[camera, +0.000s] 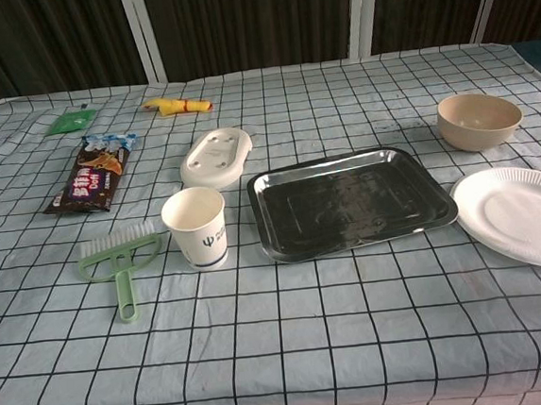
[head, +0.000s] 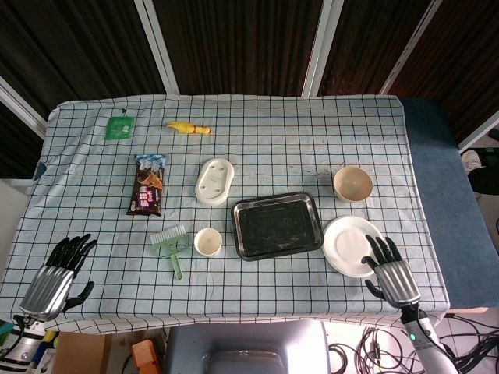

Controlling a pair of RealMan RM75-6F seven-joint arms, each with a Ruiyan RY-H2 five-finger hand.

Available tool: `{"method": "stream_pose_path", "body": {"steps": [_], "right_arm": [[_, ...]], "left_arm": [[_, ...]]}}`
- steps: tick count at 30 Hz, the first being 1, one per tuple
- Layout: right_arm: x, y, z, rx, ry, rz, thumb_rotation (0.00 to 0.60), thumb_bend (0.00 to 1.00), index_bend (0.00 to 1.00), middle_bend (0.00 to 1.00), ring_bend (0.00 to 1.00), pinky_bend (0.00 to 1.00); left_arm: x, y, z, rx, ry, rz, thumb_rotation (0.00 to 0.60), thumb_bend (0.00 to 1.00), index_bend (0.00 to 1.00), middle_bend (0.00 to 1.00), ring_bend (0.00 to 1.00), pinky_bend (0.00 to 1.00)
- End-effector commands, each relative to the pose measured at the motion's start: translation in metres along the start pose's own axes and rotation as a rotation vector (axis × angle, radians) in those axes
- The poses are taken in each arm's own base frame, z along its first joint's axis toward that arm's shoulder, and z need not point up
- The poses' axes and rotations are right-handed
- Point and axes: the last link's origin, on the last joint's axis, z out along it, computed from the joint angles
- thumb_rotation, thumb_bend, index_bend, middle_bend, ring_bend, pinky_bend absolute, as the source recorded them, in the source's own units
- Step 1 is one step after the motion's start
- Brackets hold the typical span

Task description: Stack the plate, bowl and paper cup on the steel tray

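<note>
I see the steel tray point(head: 277, 225) near the middle of the checked tablecloth point(head: 257, 140), with nothing on it. The paper plate point(head: 352, 245) lies just right of the tray, touching its edge. The beige bowl point(head: 352, 184) stands upright behind the plate. The paper cup point(head: 208, 241) stands upright just left of the tray.

My right hand point(head: 389, 269) rests at the plate's near right edge, fingers spread, fingertips point(head: 376, 248) over the rim; it holds nothing. My left hand point(head: 59, 269) sits at the table's near left corner, fingers apart, holding nothing.

Other items on the cloth: green brush point(head: 171, 245) beside the cup, white soap dish point(head: 215, 180), snack packet point(head: 147, 185), yellow toy point(head: 188, 128), green sachet point(head: 119, 126).
</note>
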Motion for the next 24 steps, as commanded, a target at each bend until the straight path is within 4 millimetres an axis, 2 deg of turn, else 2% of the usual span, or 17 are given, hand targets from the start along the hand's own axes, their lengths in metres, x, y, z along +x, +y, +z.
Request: {"method": "stream_pose_path", "body": {"steps": [1, 12, 24], "right_arm": [[-0.001, -0.001, 0.000, -0.001, -0.005, 0.001, 0.600, 0.21, 0.38, 0.00, 0.00, 0.00], [-0.007, -0.005, 0.006, 0.010, -0.016, -0.001, 0.600, 0.21, 0.41, 0.01, 0.00, 0.00], [-0.016, -0.011, 0.019, 0.013, -0.011, 0.011, 0.600, 0.21, 0.48, 0.04, 0.00, 0.00]], "left_arm": [[0.000, 0.000, 0.000, -0.004, 0.003, -0.007, 0.600, 0.37, 0.00, 0.00, 0.00, 0.04], [0.001, 0.000, 0.000, -0.007, 0.009, -0.018, 0.600, 0.37, 0.00, 0.00, 0.00, 0.05], [0.002, -0.002, -0.002, 0.004, 0.009, -0.020, 0.600, 0.37, 0.00, 0.00, 0.00, 0.05]]}}
